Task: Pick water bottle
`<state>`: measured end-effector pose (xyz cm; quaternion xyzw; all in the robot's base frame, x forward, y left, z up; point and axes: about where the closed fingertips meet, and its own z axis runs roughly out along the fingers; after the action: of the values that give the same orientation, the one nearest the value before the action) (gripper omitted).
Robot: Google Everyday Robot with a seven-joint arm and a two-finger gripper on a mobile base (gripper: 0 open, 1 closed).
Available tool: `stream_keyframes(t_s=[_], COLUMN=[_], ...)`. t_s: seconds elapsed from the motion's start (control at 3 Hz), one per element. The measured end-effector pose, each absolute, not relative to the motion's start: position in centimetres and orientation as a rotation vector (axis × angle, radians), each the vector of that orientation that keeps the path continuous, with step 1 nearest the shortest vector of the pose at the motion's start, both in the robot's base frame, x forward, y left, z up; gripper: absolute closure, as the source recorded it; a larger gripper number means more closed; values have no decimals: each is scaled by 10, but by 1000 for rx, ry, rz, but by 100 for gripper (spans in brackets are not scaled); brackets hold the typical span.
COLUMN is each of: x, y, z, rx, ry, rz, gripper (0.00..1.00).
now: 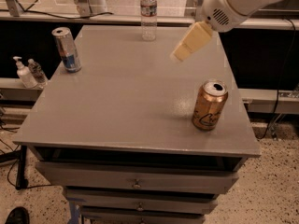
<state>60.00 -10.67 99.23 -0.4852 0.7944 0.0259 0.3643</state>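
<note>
Silver-blue can [65,49] upper left on the grey table [121,101]; water bottle [148,13] upright top centre, at the far edge; gripper [180,55] hovers right of it, well apart, open or closed I can't tell; gold can [210,105] right.

Taking the table [126,101] as a clock face, the water bottle [148,14] stands at its 12 o'clock edge. The energy drink can [66,49] is at 10, the soda can [210,105] at 4. The gripper [179,55] hangs over the 1 o'clock area, apart from the bottle. A pump dispenser [22,73] sits on a ledge off the table at 9.
</note>
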Motion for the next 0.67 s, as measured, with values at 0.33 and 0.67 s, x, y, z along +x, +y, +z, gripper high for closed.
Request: stream_keyframes(t_s=[0.33, 0.67], x=[600, 616], y=[-107, -110], z=[992, 995], rx=[-1248, -1151], ry=[2044, 2021], rz=[67, 77], gripper=[0, 0])
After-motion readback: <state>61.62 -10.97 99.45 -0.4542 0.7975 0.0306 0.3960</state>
